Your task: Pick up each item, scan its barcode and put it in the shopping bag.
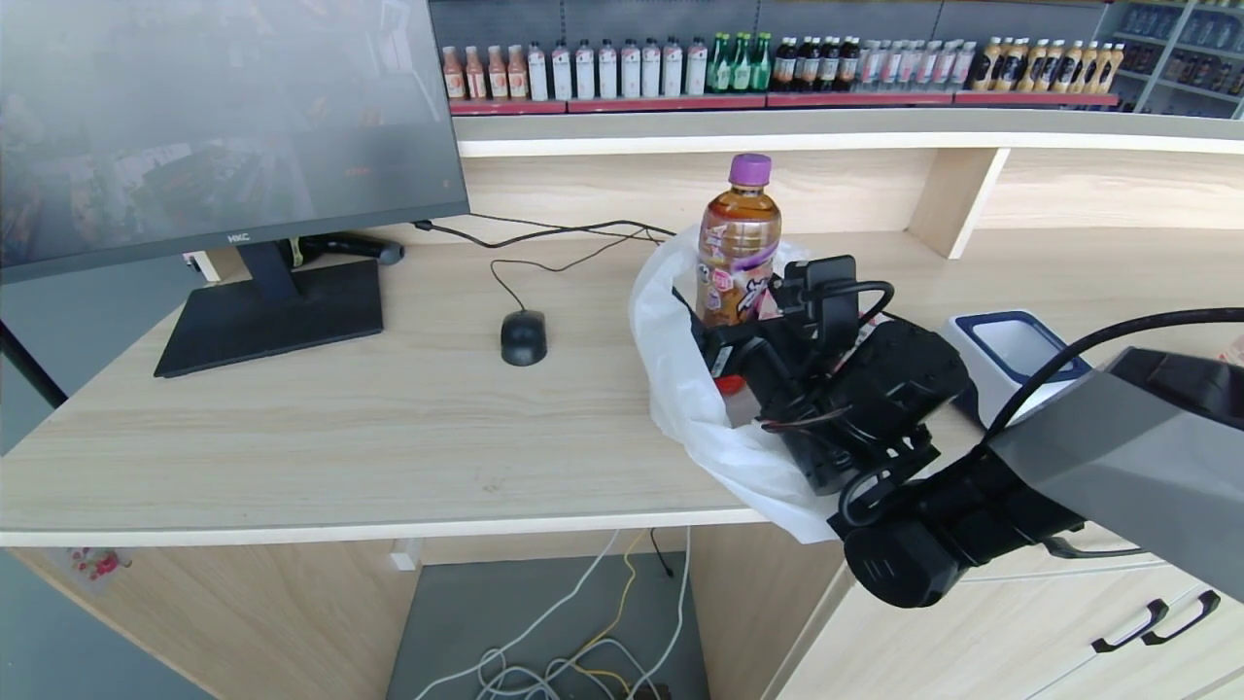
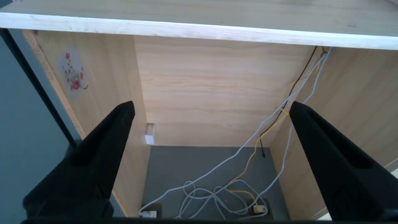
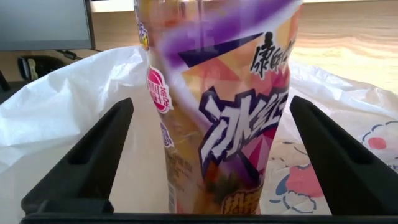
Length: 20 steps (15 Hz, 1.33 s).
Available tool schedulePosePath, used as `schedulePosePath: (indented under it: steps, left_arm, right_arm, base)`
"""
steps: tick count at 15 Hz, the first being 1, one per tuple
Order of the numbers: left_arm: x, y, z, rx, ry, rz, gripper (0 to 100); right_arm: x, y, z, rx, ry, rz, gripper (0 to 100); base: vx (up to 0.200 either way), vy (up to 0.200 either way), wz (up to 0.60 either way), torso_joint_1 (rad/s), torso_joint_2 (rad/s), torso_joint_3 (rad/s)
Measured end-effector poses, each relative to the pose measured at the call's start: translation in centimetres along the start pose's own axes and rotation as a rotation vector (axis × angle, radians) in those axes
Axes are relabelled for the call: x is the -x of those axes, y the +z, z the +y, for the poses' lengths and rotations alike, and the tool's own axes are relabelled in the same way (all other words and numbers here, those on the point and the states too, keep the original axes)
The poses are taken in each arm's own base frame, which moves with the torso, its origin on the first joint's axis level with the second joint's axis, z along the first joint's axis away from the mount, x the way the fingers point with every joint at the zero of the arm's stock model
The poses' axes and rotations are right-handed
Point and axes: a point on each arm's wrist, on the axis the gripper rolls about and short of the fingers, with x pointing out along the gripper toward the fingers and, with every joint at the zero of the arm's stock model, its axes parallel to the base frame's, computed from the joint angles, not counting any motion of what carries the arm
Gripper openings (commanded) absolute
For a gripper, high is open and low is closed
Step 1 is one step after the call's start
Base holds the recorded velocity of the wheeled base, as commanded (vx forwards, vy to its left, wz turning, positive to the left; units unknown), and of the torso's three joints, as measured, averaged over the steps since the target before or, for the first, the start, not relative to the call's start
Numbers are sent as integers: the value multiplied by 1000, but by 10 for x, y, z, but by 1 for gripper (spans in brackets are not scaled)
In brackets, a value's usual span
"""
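Right tool (image 3: 211, 102) around purple-capped amber bottle (image 1: 739, 243)

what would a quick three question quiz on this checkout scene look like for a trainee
1. True or false: the bottle lies on its side.
2. The bottle's cap is: A red, B purple, C green.
3. Which gripper has the bottle between its open fingers?

Key:
1. False. It stands upright at the white shopping bag.
2. B.
3. The right gripper.
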Motion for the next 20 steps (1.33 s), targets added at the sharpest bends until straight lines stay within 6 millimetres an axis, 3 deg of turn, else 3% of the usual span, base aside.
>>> schedulePosePath:
  steps: [10, 20]
  left_arm:
    - [0, 0, 0, 0, 0, 0, 100]
    - [0, 0, 0, 0, 0, 0, 100]
  right_arm:
    - [30, 34, 8, -20, 49, 4, 100]
    - [79, 50, -5, -73, 63, 95, 100]
  base:
    - [0, 0, 0, 0, 0, 0]
    - [0, 0, 0, 0, 0, 0]
